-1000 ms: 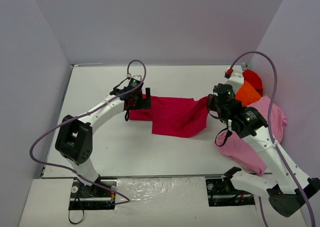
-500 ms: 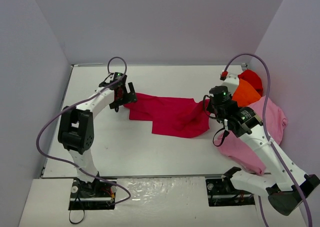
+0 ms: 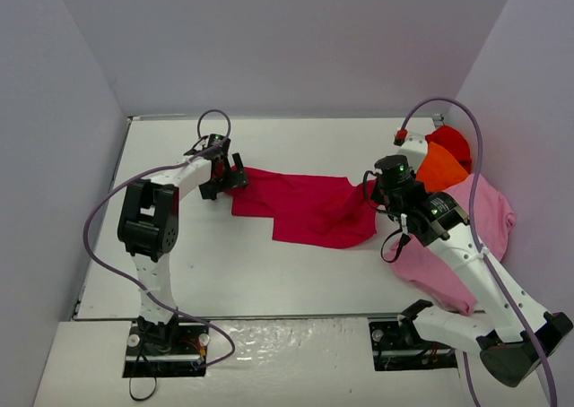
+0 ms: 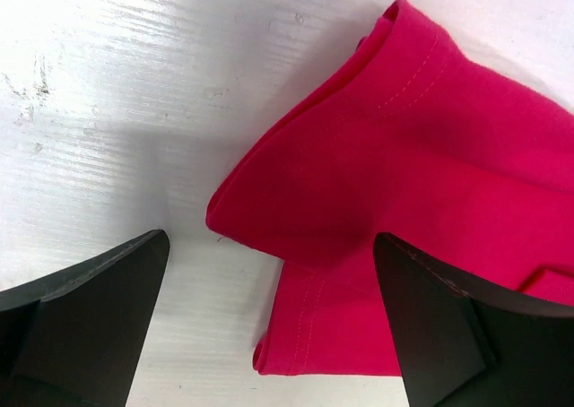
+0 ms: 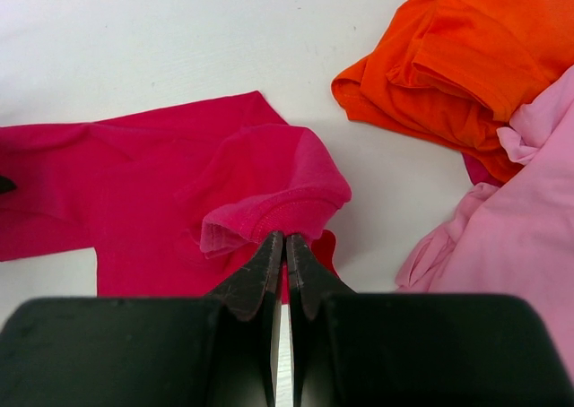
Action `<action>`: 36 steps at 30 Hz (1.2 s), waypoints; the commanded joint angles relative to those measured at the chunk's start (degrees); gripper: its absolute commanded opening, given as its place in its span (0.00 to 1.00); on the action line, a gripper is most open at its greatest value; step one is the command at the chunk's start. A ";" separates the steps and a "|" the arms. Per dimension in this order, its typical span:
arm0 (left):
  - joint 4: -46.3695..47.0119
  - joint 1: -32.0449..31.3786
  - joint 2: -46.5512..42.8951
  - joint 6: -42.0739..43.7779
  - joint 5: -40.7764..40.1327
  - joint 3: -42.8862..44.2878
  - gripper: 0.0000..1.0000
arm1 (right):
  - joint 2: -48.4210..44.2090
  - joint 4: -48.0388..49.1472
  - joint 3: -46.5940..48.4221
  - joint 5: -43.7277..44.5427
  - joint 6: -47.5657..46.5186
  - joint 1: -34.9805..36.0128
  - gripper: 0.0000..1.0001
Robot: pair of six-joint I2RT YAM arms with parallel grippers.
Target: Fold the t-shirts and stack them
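Stretching left to right across the table (image 3: 269,138), the crimson t-shirt (image 3: 309,212) lies lengthwise between the arms. The right gripper (image 5: 284,238) is clamped on its right-hand edge, and the left gripper (image 4: 269,241) gapes empty just over the left corner.

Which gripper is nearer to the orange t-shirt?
Right. The right gripper is shut on the crimson t-shirt, near the orange t-shirt; the left gripper stands open at the crimson one's far end.
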 commanded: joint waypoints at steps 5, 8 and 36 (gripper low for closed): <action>4.29 1.75 -1.89 -1.96 -0.16 1.59 0.85 | -0.39 3.22 -0.80 0.37 0.23 -0.55 0.00; 5.54 1.98 -1.72 -2.36 0.15 0.57 0.68 | -0.59 3.19 -0.91 0.14 0.31 -0.55 0.00; 6.23 2.44 -13.35 0.05 -0.01 -2.34 0.00 | -0.53 3.28 -3.94 3.62 -0.16 -1.31 0.00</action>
